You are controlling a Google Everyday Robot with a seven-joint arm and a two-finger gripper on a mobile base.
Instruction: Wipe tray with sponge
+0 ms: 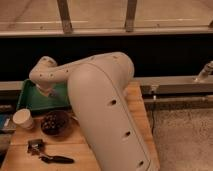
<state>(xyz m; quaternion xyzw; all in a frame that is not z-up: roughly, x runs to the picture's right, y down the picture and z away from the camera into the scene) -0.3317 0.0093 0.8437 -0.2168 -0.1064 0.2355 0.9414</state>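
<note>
Arm reaching over the tray, wiping end held above it

The gripper (46, 93) sits above the green tray (30, 102), mostly hidden behind the arm (100, 100); the sponge isn't visible. To wipe well, I'd keep light downward pressure and sweep across the tray floor, stopping short of the rim and staying clear of the bowl (55, 123) and cup (23, 119) nearer the camera.
</note>
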